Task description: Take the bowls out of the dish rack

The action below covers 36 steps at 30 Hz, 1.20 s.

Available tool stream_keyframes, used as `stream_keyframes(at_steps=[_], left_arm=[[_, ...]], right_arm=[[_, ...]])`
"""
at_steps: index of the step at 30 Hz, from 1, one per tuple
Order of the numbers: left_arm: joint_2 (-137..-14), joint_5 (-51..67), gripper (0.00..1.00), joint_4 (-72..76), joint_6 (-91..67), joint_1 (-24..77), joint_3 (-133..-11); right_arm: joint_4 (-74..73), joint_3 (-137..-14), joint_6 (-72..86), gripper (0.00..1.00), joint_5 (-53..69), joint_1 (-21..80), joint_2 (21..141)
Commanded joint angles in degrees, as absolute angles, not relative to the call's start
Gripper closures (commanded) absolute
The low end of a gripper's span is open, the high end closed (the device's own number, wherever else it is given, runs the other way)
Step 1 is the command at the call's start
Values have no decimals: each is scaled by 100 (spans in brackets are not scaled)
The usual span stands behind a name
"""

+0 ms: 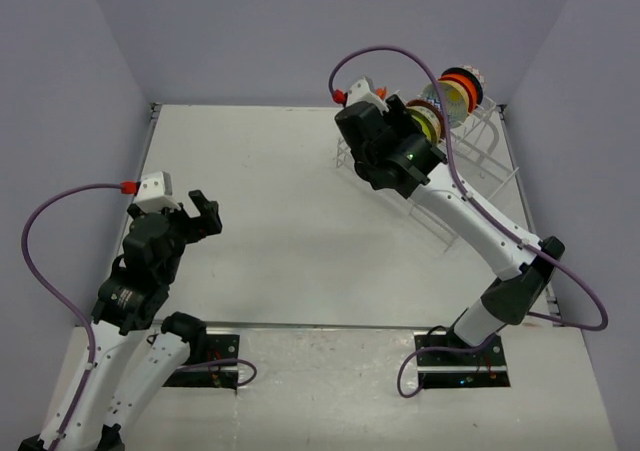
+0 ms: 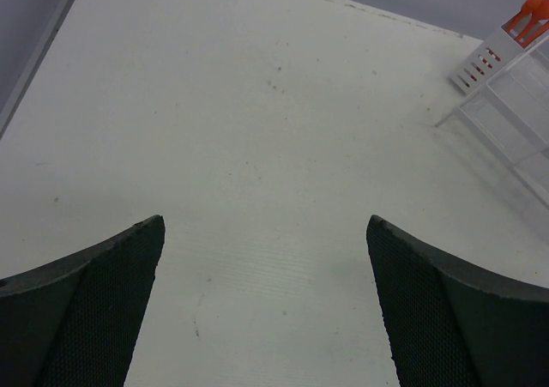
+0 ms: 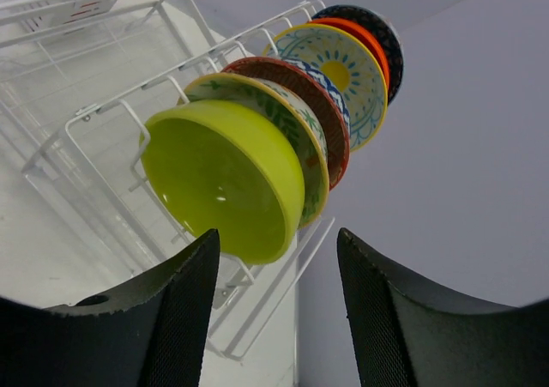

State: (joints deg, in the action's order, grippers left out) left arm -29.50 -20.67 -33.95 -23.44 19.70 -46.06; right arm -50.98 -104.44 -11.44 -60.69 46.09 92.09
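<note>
At the rack, you are framing the green bowl between parted right fingers, likely since it stands foremost. Your left fingers are idling apart over the tabletop.

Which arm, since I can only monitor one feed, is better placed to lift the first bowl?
Right. The right pincer is open facing the lime green bowl, frontmost in the dish rack. The left pincer, also open, hangs over table far from the rack.
</note>
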Motion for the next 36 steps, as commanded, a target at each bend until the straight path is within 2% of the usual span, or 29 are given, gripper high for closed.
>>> stream_keyframes(at_steps=[1,6,14,16,18,19,24,27,29,30,36], left_arm=[[-2936,-2013,0,-3182,-2329,2004,-4579],[-2918,-2021,0,-3190,-2338,2030,-4570],[-2900,-2004,0,-3190,-2338,2065,-4579],[-2892,-1995,0,-3173,-2338,2065,-4570],[-2892,-1969,0,-3173,-2329,2074,-4570],[-2892,-1977,0,-3164,-2338,2083,-4570],[-2883,-1969,0,-3164,-2338,2092,-4562],[-2900,-1960,0,-3173,-2338,2101,-4562],[-2900,-1960,0,-3164,-2329,2109,-4562],[-2918,-1960,0,-3155,-2329,2109,-4570],[-2953,-1942,0,-3164,-2329,2109,-4570]], right_arm=[[-4149,-10266,-1872,42,-6337,4544,9114],[-3912,-10073,-2004,44,-6249,4404,9211],[-3420,-9537,-2153,54,-6170,4192,9246],[-3331,-9413,-2162,61,-6118,4184,9237],[-3182,-9326,-2206,63,-6152,4184,9237],[-3138,-9247,-2223,68,-6178,4175,9255],[-2752,-8975,-2381,77,-6302,4157,9150],[-2295,-8729,-2645,88,-6363,4157,9001],[-2058,-8640,-2777,90,-6372,4157,8939],[-1961,-8553,-2847,95,-6407,4157,8878],[-1232,-8289,-3383,100,-6513,4166,8710]])
